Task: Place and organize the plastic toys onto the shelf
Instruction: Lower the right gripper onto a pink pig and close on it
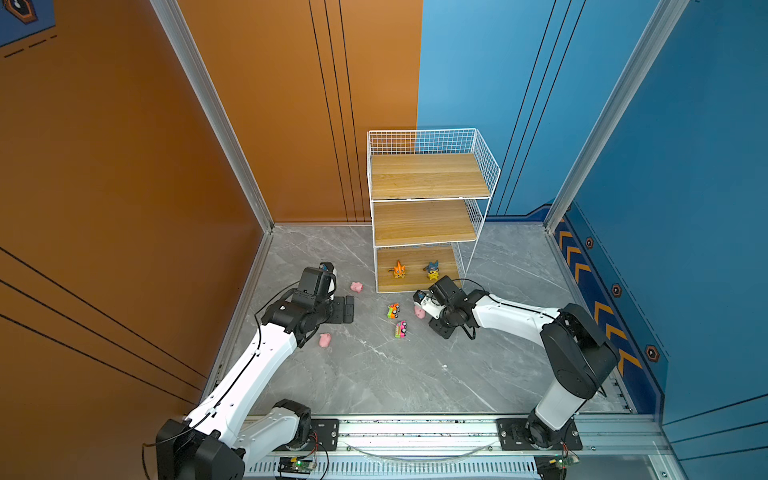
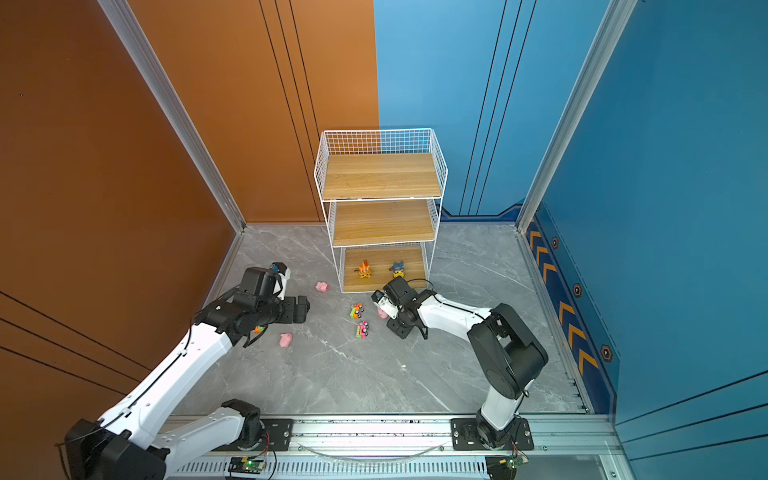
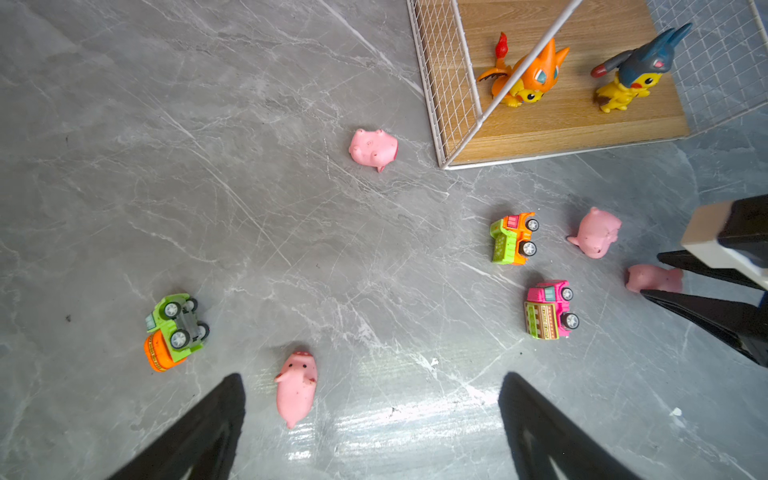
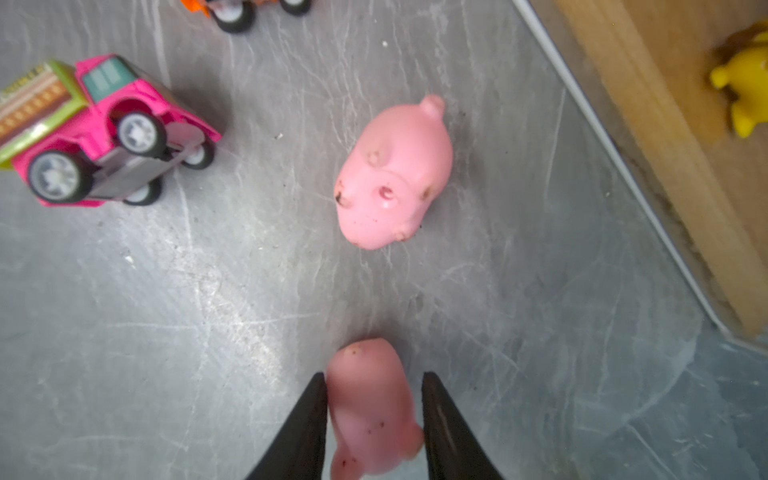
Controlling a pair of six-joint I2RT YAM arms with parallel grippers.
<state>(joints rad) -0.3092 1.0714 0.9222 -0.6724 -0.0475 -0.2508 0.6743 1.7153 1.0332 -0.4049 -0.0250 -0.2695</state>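
My right gripper (image 4: 374, 376) is shut on a pink pig (image 4: 370, 407) just above the floor, in front of the shelf (image 1: 428, 178). A second pig (image 4: 395, 174) lies on its side just beyond it. An orange-and-green car (image 1: 393, 310) and a pink car (image 1: 401, 329) lie tipped over to their left. My left gripper (image 3: 372, 376) hangs open over bare floor with nothing between its fingers. Near one of its fingers lies another pig (image 3: 296, 386). Another pig (image 1: 356, 286) sits left of the shelf. A green-and-orange car (image 3: 174, 330) lies overturned, mostly hidden under the left arm in both top views.
An orange flame-topped figure (image 1: 399, 270) and a blue-and-yellow figure (image 1: 433, 271) stand on the shelf's bottom board. The two upper boards hold nothing. The shelf stands against the back wall on the grey marble floor (image 1: 374, 374). A metal rail (image 1: 415, 428) runs along the front edge.
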